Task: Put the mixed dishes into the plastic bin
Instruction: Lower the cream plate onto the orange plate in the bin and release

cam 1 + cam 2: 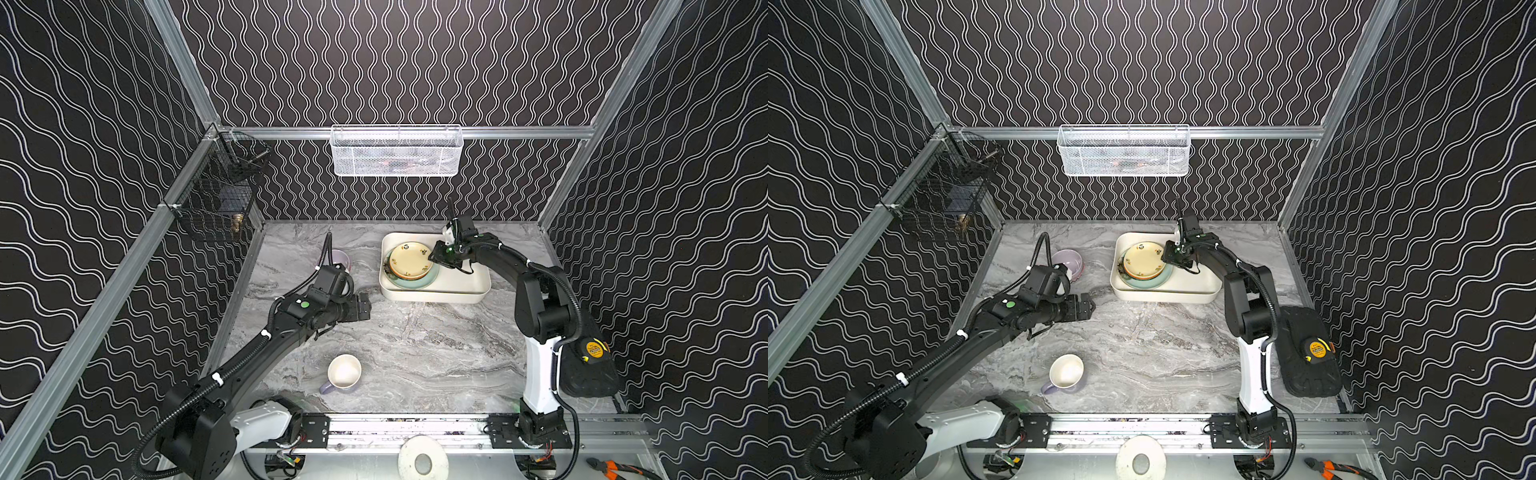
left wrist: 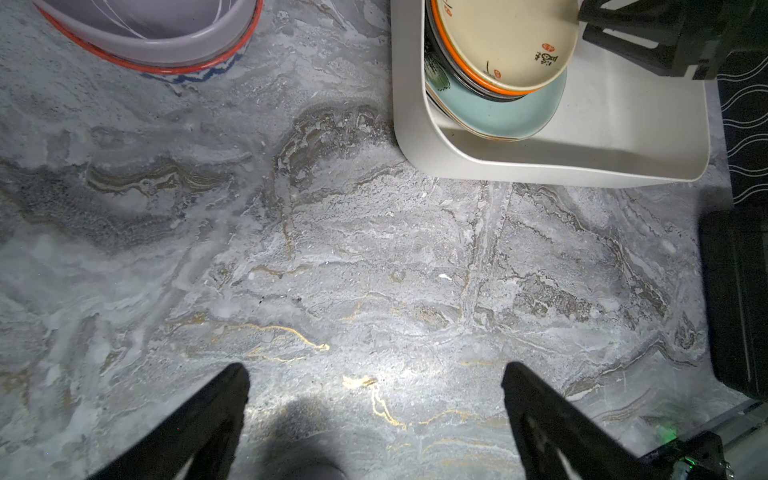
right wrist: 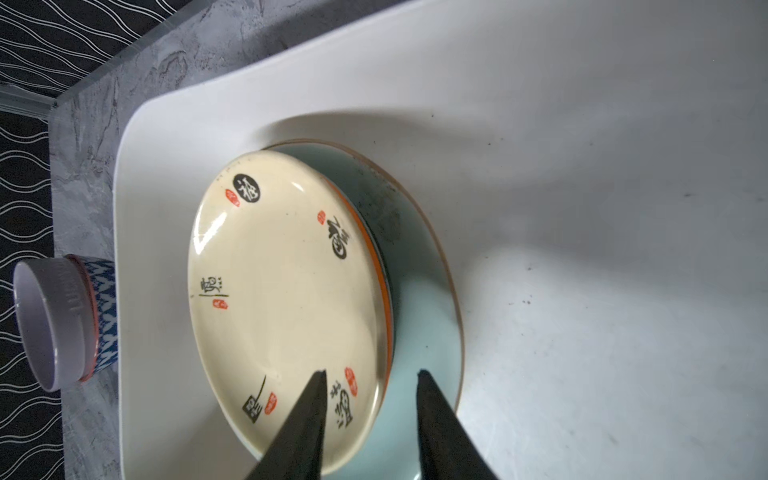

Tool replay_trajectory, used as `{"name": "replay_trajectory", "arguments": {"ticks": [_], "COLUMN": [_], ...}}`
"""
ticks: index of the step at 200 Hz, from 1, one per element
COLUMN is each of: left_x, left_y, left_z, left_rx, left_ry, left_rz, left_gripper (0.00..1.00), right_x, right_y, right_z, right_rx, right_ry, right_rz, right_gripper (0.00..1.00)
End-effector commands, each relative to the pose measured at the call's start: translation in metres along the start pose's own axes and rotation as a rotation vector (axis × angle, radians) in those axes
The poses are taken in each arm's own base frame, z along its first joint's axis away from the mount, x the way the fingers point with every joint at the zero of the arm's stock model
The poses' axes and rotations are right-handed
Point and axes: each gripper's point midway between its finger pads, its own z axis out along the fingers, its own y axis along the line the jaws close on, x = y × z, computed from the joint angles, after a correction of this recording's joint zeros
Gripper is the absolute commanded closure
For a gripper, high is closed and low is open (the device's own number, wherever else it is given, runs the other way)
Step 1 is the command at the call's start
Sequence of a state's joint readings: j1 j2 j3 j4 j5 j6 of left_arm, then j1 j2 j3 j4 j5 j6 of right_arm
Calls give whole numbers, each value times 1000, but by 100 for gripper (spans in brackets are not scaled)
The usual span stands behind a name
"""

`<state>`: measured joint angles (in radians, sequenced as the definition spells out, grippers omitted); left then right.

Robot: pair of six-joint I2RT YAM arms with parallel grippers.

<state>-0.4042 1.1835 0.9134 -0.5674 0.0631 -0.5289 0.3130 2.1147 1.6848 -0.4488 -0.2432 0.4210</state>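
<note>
Brush characters showing on one plate; two other markings staying unreadable.
The pale yellow plate (image 3: 282,299) is carrying black Chinese-style characters around its rim, each sitting beside a small red seal stamp, one showing white on a black round patch; none reading clearly. The tape measure (image 1: 593,349) is wearing a yellow label, print too small. The lilac bowl (image 3: 62,291) is showing embossed lettering, blurred.

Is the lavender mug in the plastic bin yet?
No, the lavender mug sits on the marble table near its front edge, well apart from the plastic bin.
</note>
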Motion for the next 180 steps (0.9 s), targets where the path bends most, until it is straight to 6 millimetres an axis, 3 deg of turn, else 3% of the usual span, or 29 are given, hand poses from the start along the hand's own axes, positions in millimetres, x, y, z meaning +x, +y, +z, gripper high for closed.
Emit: {"name": "replay_trajectory", "arguments": {"ticks": [1, 48, 114, 150, 180], "left_x": [-3, -5, -7, -5, 0], "left_y": [-3, -3, 0, 1, 5], "left_z": [-2, -4, -3, -2, -2], "left_rx": [21, 21, 24, 22, 10], "left_ry": [-18, -29, -23, -19, -17], "left_rz": [7, 6, -2, -7, -20], "left_gripper": [1, 1, 1, 1, 1], "right_x": [-5, -6, -2, -4, -3], "right_y": [-1, -6, 14, 12, 10], "right_z": [-9, 2, 27, 18, -11], "right_rx": [27, 46, 29, 52, 86], "right_ry": [-33, -26, 11, -3, -44], "right_rz": [-25, -24, -55, -66, -82], "right_gripper": [62, 64, 67, 64, 61]}}
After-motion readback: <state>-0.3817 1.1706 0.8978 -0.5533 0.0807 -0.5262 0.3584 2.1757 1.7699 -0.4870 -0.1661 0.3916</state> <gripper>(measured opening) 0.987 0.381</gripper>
